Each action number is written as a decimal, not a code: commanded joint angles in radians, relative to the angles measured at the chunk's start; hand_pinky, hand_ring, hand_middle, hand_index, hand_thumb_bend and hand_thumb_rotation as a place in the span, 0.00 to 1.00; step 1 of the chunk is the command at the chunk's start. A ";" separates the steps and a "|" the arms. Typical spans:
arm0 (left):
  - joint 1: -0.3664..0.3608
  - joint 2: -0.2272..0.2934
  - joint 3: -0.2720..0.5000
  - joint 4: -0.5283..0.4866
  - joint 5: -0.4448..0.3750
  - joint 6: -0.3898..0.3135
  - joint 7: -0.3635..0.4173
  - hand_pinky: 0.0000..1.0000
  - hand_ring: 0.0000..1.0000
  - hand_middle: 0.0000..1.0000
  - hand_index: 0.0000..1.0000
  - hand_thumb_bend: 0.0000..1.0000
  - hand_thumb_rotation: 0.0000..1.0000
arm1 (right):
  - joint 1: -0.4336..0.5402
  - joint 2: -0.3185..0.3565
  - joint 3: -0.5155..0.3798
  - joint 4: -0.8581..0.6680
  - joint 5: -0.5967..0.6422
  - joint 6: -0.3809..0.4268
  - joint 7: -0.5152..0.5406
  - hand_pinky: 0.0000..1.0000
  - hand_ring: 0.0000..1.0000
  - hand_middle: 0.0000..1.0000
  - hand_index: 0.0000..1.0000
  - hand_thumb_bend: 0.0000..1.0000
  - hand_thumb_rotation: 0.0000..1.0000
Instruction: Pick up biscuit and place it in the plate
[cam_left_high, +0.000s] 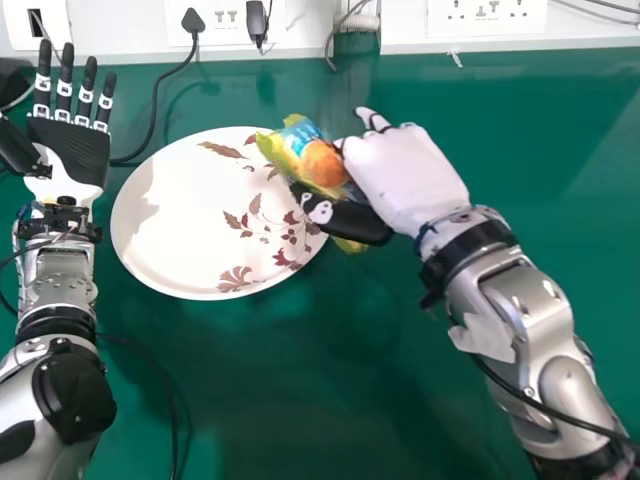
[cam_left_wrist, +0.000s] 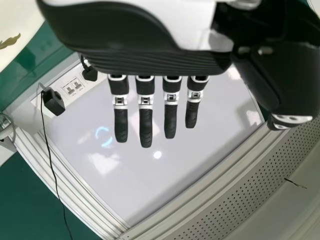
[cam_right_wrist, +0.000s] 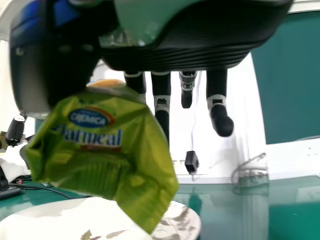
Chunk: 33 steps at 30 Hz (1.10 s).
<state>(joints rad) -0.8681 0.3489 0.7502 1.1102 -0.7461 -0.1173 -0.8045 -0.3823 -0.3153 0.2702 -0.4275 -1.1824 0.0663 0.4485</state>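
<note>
Head view: nearest, the green counter (cam_left_high: 320, 390) has a smooth, glossy top, and the metallic forearms reach in along its left and right sides. Farther on, a round white plate (cam_left_high: 170, 220) carries brownish-red leaf and sprig patterns on its smooth surface. At the plate's right rim, the right hand (cam_left_high: 405, 175), with its white back showing, holds the biscuit packet (cam_left_high: 318, 162) between its black thumb (cam_left_high: 350, 221) and its fingers.

The packet is crinkly, shiny yellow-green film, puffed and creased, with a blue patch and a round orange-brown biscuit picture. Its long axis slants from the far left, over the plate, to the near right, where an end pokes out past the thumb. The right wrist view shows a blue oval emblem, pale lettering, ridged folds and a pointed, loose corner; whether the packet touches the plate I cannot tell.

Left of the plate, the left hand (cam_left_high: 72, 150) is held up above the counter, its black, white-banded fingers (cam_left_high: 64, 85) straight and slightly apart, holding nothing. A black cable (cam_left_high: 154, 110) curves between hand and plate to a plug (cam_left_high: 193, 20) at the white wall sockets (cam_left_high: 487, 14).
</note>
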 joint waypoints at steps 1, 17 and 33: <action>-0.002 0.007 -0.009 0.008 0.006 -0.004 -0.015 0.66 0.72 0.84 0.91 0.77 0.44 | -0.025 0.011 0.015 0.030 0.006 -0.010 -0.040 0.12 0.16 0.44 0.49 0.51 0.00; 0.002 0.002 -0.019 0.004 0.028 -0.028 0.000 0.73 0.72 0.85 0.92 0.78 0.46 | -0.173 0.069 0.086 0.203 0.033 -0.008 -0.136 0.12 0.16 0.44 0.49 0.51 0.00; 0.009 -0.008 -0.036 0.001 0.047 -0.075 -0.003 0.67 0.72 0.83 0.90 0.95 0.62 | -0.322 0.165 0.168 0.438 0.059 -0.014 -0.303 0.12 0.17 0.44 0.49 0.51 0.00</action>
<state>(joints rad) -0.8680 0.3467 0.7242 1.1127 -0.7063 -0.1802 -0.8033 -0.6703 -0.1667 0.4296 -0.0114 -1.1346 0.0575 0.1804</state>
